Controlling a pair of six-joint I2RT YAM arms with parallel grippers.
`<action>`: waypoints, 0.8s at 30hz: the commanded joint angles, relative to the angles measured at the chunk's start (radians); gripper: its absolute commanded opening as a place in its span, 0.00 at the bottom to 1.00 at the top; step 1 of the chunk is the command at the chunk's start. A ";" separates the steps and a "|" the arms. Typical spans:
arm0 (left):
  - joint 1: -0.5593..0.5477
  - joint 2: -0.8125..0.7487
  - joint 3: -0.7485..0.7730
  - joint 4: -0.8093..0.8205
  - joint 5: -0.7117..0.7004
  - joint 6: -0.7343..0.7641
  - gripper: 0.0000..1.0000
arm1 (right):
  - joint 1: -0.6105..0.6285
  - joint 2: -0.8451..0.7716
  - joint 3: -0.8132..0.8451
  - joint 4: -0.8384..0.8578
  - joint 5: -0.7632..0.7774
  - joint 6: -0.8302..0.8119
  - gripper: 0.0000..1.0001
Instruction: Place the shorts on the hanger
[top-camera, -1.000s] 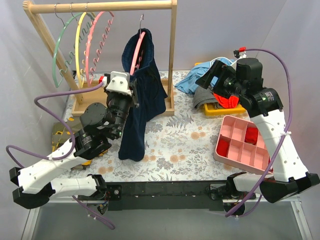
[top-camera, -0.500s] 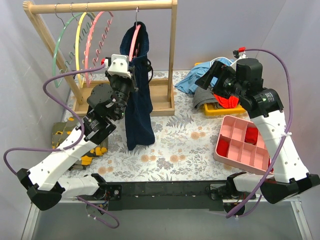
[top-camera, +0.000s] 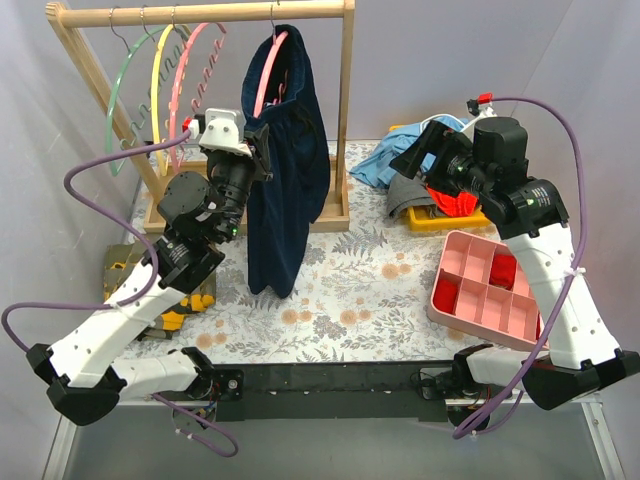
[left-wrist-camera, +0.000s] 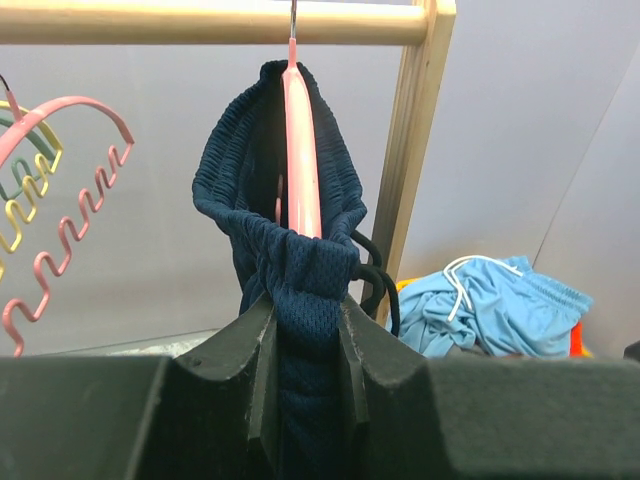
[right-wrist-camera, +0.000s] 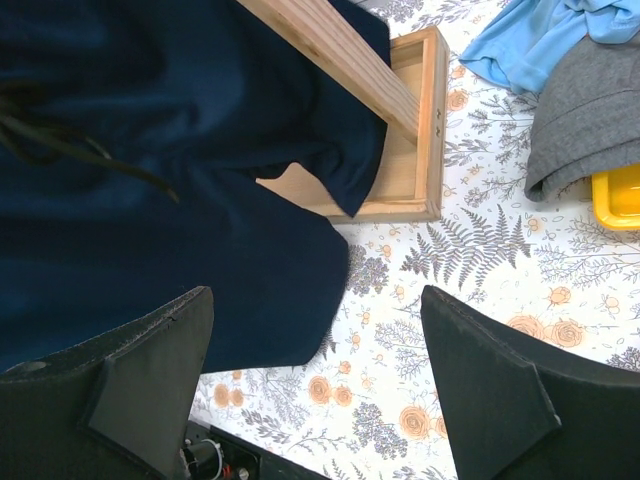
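The navy shorts (top-camera: 290, 170) drape over a pink hanger (top-camera: 268, 75) whose hook sits on the wooden rail (top-camera: 200, 14). In the left wrist view the hanger (left-wrist-camera: 300, 150) runs through the gathered waistband of the shorts (left-wrist-camera: 300, 270). My left gripper (top-camera: 258, 150) is shut on the waistband fabric just below the hanger; its fingers (left-wrist-camera: 250, 370) press the cloth from both sides. My right gripper (top-camera: 425, 160) is open and empty, held high at the right. The right wrist view shows the shorts (right-wrist-camera: 160, 200) hanging to its left.
Green, yellow and another pink hanger (top-camera: 190, 90) hang at the rail's left end. The rack's wooden base tray (top-camera: 330, 215) sits behind the shorts. Light-blue and grey garments (top-camera: 400, 170) lie at back right by a yellow tray (top-camera: 450, 220). A pink compartment box (top-camera: 485, 285) sits right.
My left gripper has lifted the shorts and hanger up to the rail, and the hook now sits on it. The shorts have swung. The right arm has not moved.
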 joint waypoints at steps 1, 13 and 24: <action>0.007 0.015 0.057 0.173 0.030 0.017 0.00 | 0.009 -0.022 -0.010 0.043 0.018 -0.022 0.91; 0.083 0.143 0.118 0.207 0.106 -0.076 0.00 | 0.017 -0.034 -0.026 0.035 0.024 -0.028 0.91; 0.135 0.149 -0.006 0.190 0.166 -0.185 0.00 | 0.023 -0.063 -0.089 0.060 0.022 -0.039 0.93</action>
